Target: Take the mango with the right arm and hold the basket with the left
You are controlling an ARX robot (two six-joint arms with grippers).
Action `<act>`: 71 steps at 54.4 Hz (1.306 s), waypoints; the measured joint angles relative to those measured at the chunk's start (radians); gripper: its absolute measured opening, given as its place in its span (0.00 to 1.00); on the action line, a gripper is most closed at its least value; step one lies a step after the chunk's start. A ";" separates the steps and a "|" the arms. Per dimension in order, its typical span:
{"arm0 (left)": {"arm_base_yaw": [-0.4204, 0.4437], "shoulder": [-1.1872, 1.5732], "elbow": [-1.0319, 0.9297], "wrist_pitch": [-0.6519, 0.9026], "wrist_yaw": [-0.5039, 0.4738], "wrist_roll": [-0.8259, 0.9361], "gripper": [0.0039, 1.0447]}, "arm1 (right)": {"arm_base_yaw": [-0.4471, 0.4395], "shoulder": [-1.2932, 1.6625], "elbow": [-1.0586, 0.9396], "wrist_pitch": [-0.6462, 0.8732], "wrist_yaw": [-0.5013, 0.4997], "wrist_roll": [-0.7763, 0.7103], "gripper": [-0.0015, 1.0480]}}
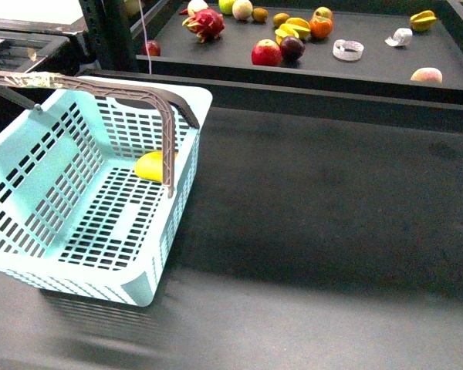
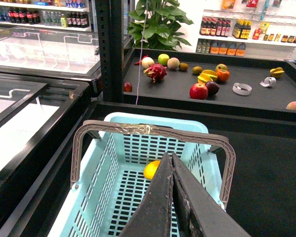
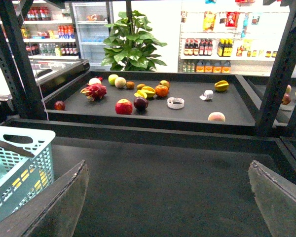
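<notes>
At the left of the front view sits the light blue slotted plastic basket [image 1: 77, 208], and the smooth yellow-orange oval mango [image 1: 153, 166] already lies on its floor against the far wall, partly behind the upright grey-brown handle [image 1: 168, 131]; so the picking and dropping look done, in my judgement. What seems left is the holding: neither arm shows in this view, and nothing grips the basket here. The left wrist view adds what the front view lacks: the left gripper [image 2: 171, 197], its flat dark fingers [image 2: 158, 207] pressed together with nothing between them, hangs over the basket's interior at the lower centre of the frame, below the taped handle [image 2: 138, 129] and apart from it, with the mango just beyond the fingertips. The right wrist view shows the right gripper [image 3: 167, 207] with its grey fingers [image 3: 64, 202] spread wide and empty at the lower corners, the basket's corner at the left edge, and the dark fruit tray [image 3: 153, 111] beyond at upper centre.
</notes>
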 joint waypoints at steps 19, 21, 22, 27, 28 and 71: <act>0.000 -0.177 -0.052 -0.102 0.000 0.007 0.02 | 0.000 0.000 0.000 0.000 0.000 0.000 0.92; 0.000 -0.201 -0.052 -0.124 0.000 0.007 0.02 | 0.000 0.000 0.000 0.000 0.000 0.000 0.92; 0.000 -0.213 -0.052 -0.134 0.000 0.007 0.02 | 0.000 0.000 0.000 0.000 0.000 0.000 0.92; 0.000 -0.268 -0.053 -0.185 0.000 0.007 0.02 | 0.000 0.000 0.000 0.000 0.000 0.000 0.92; 0.000 -0.282 -0.053 -0.200 0.000 0.007 0.02 | 0.000 0.000 0.000 0.000 0.000 0.000 0.92; 0.000 -0.690 -0.052 -0.612 0.000 0.008 0.02 | 0.000 0.000 0.000 0.000 0.000 0.000 0.92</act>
